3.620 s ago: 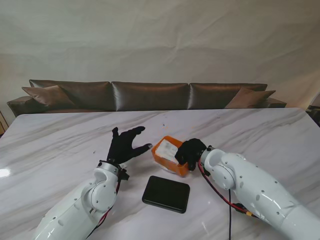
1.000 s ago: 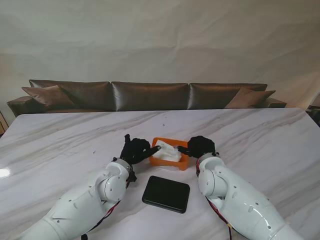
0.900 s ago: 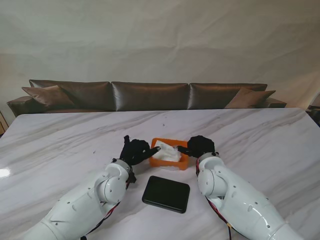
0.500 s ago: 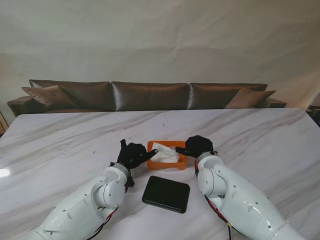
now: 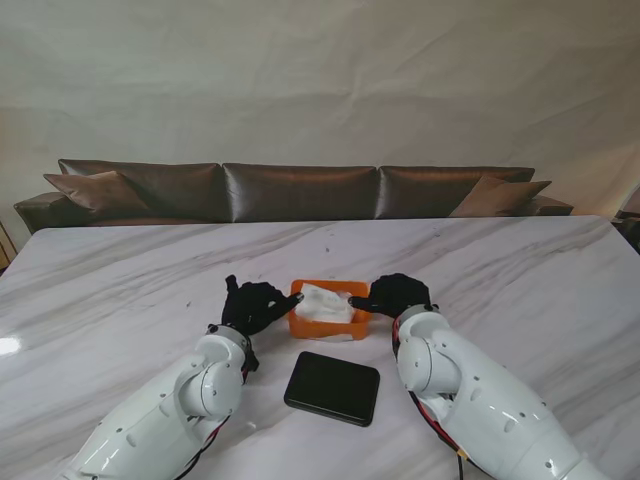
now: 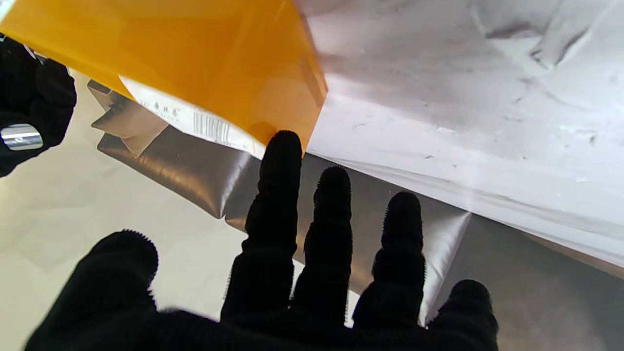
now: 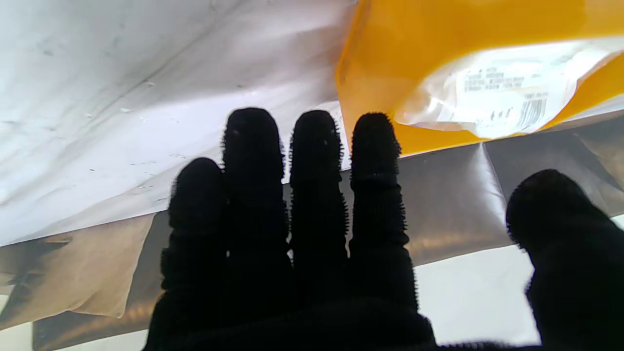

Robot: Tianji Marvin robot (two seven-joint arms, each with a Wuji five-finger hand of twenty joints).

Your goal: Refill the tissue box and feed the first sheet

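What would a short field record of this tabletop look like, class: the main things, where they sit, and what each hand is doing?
box: orange box, lid off, mid-table
tissues: white tissues inside, showing over the rim
lid: black lid flat on the table, nearer to me than the box
left hand: left hand at the box's left end, fingers extended
right hand: right hand at its right end
table: marble table

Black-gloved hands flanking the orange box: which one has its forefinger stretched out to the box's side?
Both: the left hand's forefinger reaches the orange tissue box; the right hand stretches its own out at the opposite end.
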